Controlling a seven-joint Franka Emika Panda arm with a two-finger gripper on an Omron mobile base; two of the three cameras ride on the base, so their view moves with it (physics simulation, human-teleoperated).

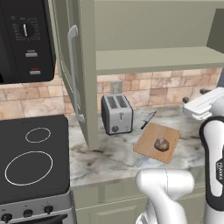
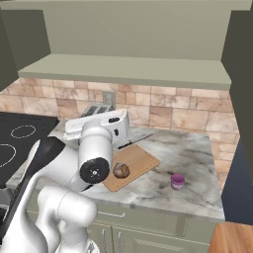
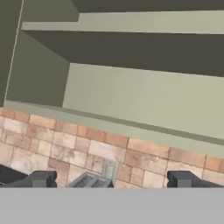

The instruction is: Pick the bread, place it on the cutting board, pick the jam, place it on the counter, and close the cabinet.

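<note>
Gaping cabinet (image 1: pixel 157 59), fingers (image 3: pixel 43 178) spread

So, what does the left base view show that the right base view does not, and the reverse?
Left base view alone: the microwave and the open cabinet door with its silver handle. Right base view alone: the jam, standing on the counter to the right of the board. Both share the bread lying on the cutting board, the toaster, the knife, the stove and the cabinet shelf.
</note>
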